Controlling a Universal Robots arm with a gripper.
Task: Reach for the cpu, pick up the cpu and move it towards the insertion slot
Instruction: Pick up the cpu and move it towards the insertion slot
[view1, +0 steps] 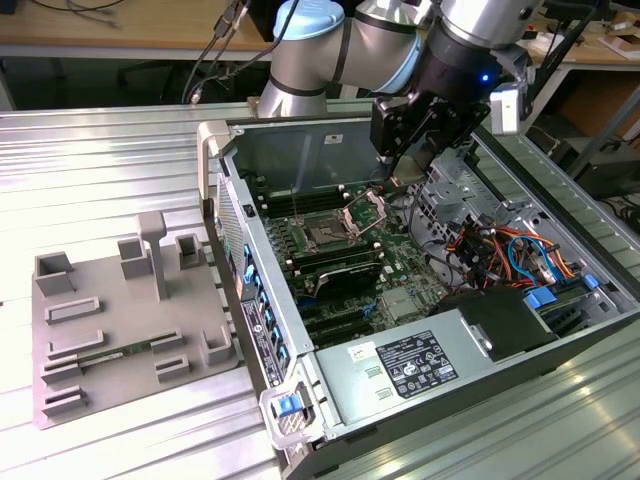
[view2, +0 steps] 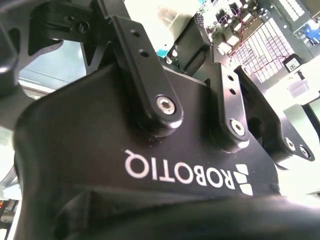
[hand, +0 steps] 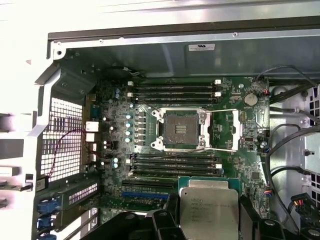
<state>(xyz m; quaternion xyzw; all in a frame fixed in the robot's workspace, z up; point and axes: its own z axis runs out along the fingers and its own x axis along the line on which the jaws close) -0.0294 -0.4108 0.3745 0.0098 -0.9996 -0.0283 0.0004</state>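
Observation:
The cpu (hand: 209, 205), a flat square chip with a silvery top, sits between my gripper's (hand: 209, 217) black fingers (hand: 169, 220), which are shut on its sides. In the exterior view my gripper (view1: 412, 172) hangs over the open computer case, well above the green board. The insertion slot (hand: 179, 130) is a dark square socket in a silver frame, with its metal bracket (hand: 235, 131) swung open beside it. In the exterior view the insertion slot (view1: 326, 236) lies below the gripper and toward the exterior view's left. The cpu is apart from the slot, held over the memory slots beside it.
Long black memory slots (hand: 175, 91) flank the socket on two sides. A power supply (view1: 400, 365) and coloured cables (view1: 505, 250) fill the case's near and right parts. A grey tray (view1: 90, 330) with plastic frames lies on the exterior view's left, outside the case wall (view1: 213, 170).

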